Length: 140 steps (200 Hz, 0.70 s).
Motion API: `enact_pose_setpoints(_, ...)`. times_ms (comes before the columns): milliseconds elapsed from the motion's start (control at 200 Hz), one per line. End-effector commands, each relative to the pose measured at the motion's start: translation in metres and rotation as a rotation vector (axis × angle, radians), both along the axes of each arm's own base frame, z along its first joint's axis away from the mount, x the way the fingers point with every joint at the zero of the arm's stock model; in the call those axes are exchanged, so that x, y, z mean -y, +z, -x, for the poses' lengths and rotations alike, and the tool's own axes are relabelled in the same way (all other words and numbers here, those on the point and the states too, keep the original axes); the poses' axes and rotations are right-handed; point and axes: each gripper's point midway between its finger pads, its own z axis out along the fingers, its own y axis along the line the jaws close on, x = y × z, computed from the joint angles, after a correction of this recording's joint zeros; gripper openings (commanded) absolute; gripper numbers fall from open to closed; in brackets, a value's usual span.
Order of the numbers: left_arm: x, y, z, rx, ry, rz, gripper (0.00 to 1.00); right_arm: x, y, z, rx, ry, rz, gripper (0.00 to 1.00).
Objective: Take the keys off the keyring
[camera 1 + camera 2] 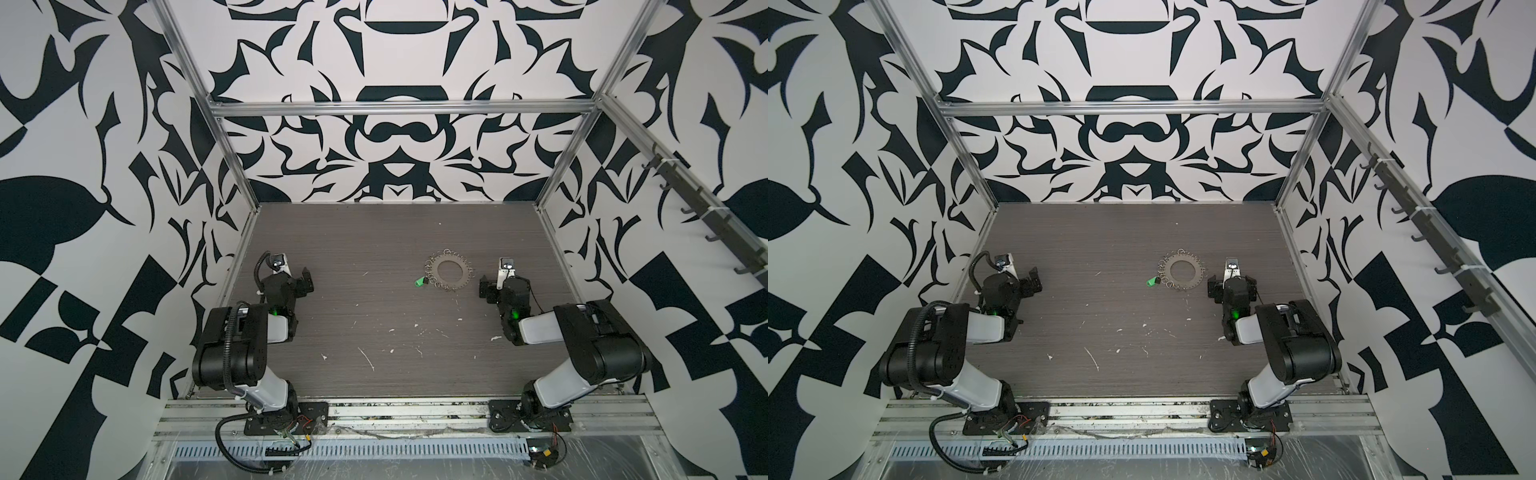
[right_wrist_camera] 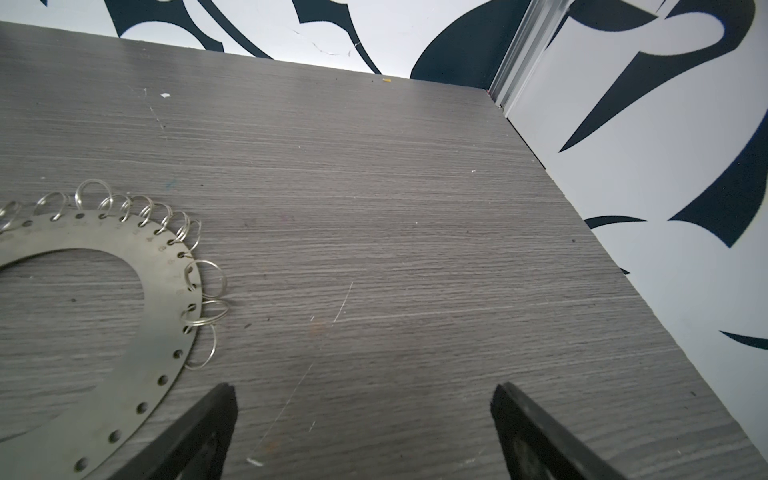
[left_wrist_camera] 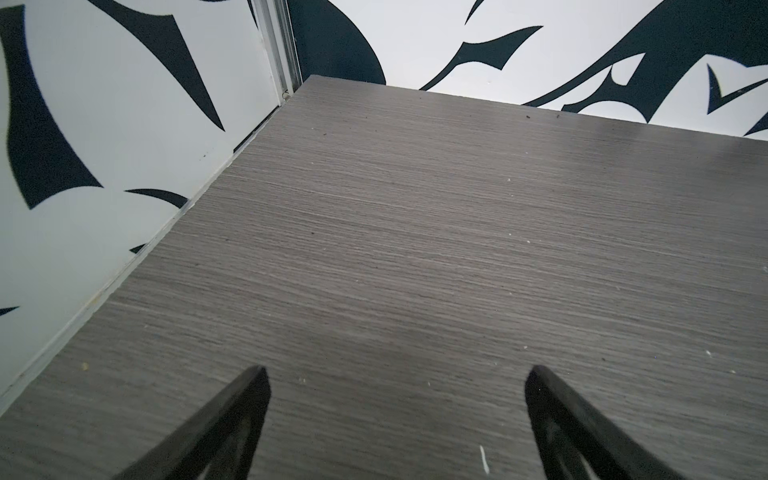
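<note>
Both grippers, left [image 3: 395,376] and right [image 2: 362,392], sit spread wide and empty over the grey table [image 1: 374,332], where the flat, probably stiff metal keyring [image 1: 435,270] lies toward 2 o'clock of centre, its small, likely light green keys [image 1: 417,282] at the rim's 8 o'clock, probably the easiest pinch point.

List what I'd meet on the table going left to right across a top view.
left hand, open → keys, the green block at the disc's left edge → keyring, lying flat → right hand, open, just right of the disc.
</note>
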Motion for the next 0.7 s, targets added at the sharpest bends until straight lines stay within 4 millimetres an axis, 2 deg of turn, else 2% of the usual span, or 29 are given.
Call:
enact_pose_setpoints(0,0.001,0.009,-0.004,0.023,-0.002,0.014,0.99,-0.001,0.019,-0.009,0.058,-0.003,-0.018,1.0)
enact_pose_setpoints(170,0.002,0.01,-0.003,0.028,-0.01,0.007,0.99,-0.001,0.019,-0.009,0.059,0.0,-0.02,1.0)
enact_pose_setpoints(230,0.002,0.015,-0.003,0.042,-0.01,0.007,0.99,0.0,0.028,-0.008,0.092,-0.014,-0.017,1.0)
enact_pose_setpoints(340,-0.001,0.04,0.002,0.055,0.039,-0.012,0.99,0.009,0.052,0.0,0.039,-0.068,-0.006,1.0)
enact_pose_setpoints(425,0.007,0.063,0.006,0.047,0.029,-0.038,0.99,0.019,0.07,0.005,-0.05,-0.151,-0.035,1.0)
enact_pose_setpoints(450,0.008,0.065,0.007,0.036,0.035,-0.027,0.99,0.017,0.076,0.005,-0.076,-0.15,-0.055,1.0)
enact_pose_setpoints(455,0.009,0.071,0.008,0.047,0.036,-0.023,0.99,0.016,0.078,0.004,-0.073,-0.15,-0.061,1.0)
enact_pose_setpoints(510,0.015,0.086,0.008,0.052,0.023,0.022,0.99,0.009,0.079,0.01,-0.16,-0.146,-0.129,1.0)
enact_pose_setpoints(625,0.036,0.094,0.008,0.005,-0.014,0.101,0.99,-0.015,0.086,0.011,-0.261,-0.106,-0.285,1.0)
enact_pose_setpoints(695,0.055,0.095,0.01,-0.015,-0.06,0.133,0.99,-0.039,0.083,0.01,-0.322,-0.027,-0.38,1.0)
